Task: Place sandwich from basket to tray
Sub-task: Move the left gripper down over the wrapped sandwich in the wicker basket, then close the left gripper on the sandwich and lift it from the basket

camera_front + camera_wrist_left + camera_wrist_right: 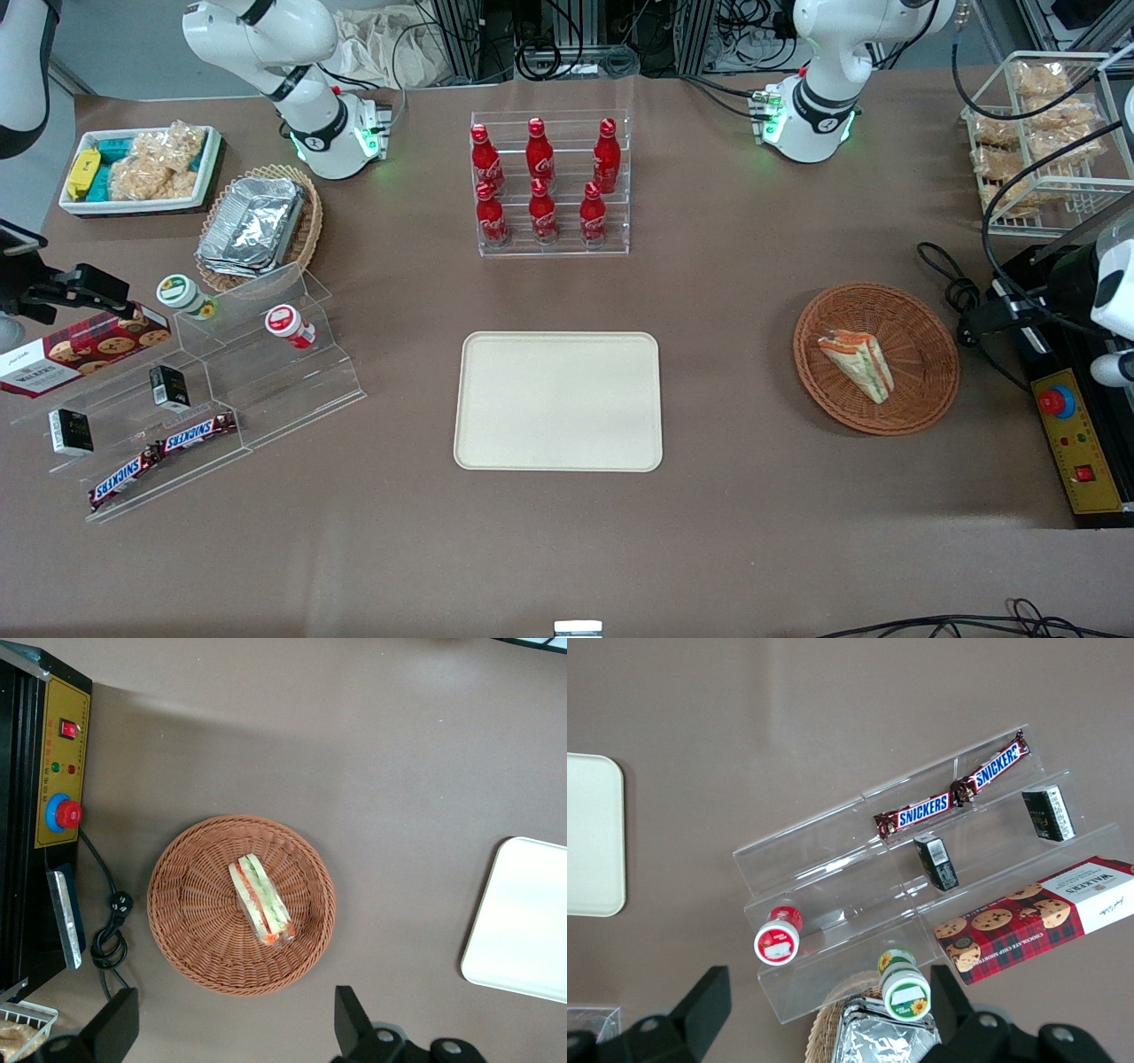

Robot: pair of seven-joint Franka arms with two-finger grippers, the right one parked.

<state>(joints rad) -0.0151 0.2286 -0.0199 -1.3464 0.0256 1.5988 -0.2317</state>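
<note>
The sandwich [858, 363] [261, 901], a pale bread wedge with orange and green layers in clear wrap, lies on its side in the round reddish-brown wicker basket [926, 354] [195, 904]. The cream-beige tray [558, 400] [527, 921] lies flat at the middle of the table, toward the parked arm's end from the basket, with nothing on it. My gripper [235, 1029] hangs well above the table just outside the basket's rim. It is open, its black fingers [354, 1020] spread wide, with only bare table between them.
A black and yellow control box [1076, 443] with a red button and a coiled cable [948, 275] sit beside the basket toward the working arm's end. Farther from the camera stand a rack of red bottles [549, 182] and a wire rack of snacks [1045, 142].
</note>
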